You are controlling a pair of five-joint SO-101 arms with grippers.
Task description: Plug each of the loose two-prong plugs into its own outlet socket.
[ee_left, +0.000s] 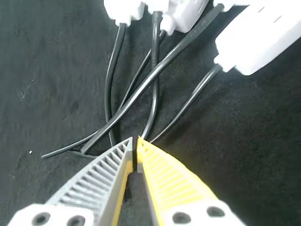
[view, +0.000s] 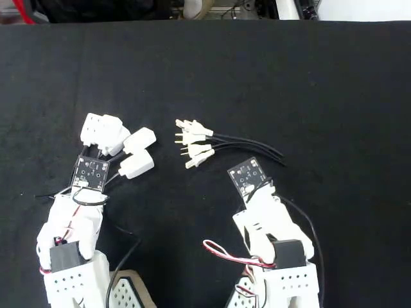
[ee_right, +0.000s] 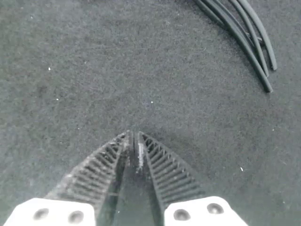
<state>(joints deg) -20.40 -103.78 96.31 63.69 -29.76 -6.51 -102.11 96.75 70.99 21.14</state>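
On the black table (view: 321, 83), the right gripper (ee_right: 133, 135), pressed together and empty, rather than the likewise closed left gripper (ee_left: 135, 140) beside the sockets (view: 138, 140), sits nearer the loose plugs (view: 198, 151) at its eleven o'clock, prongs pointing nine o'clock.

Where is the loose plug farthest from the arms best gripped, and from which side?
Grip the plug's white body behind the prongs, descending from above: it lies flat, prongs pointing left, cable trailing right, and the next plug lies close beside it.
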